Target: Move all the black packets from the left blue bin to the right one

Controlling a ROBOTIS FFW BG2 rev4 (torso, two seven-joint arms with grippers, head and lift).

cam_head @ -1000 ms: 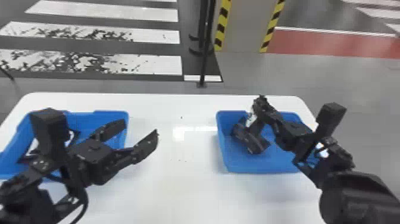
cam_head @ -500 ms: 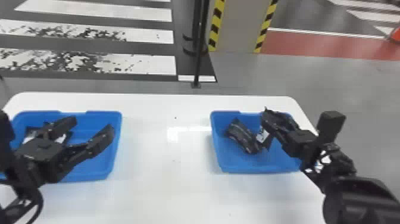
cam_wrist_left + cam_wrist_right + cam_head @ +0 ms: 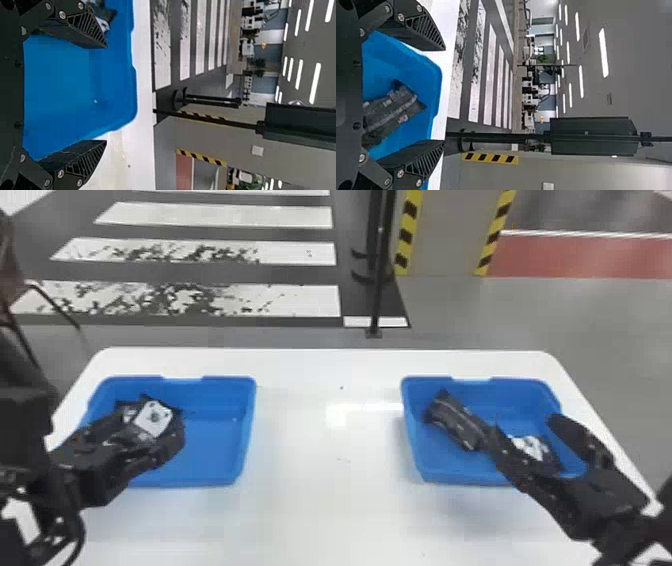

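We see glare on the table (image 3: pixel 310 510) right of the left gripper (image 3: pixel 152 426), bright ceiling lamps (image 3: pixel 315 83) well beyond it.

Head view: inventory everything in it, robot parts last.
White table: one, centre.
Blue plastic bins: two; left bin, right bin.
Black packets with white labelling: at least one in the left bin; at least two in the right, and.
Black pole: one, behind the table.
Grey panel with yellow-black edges: one, behind.
White crosswalk stripes: several, floor.
Red floor band: one, far right.
Black grippers: two; left, right, open over their bins.
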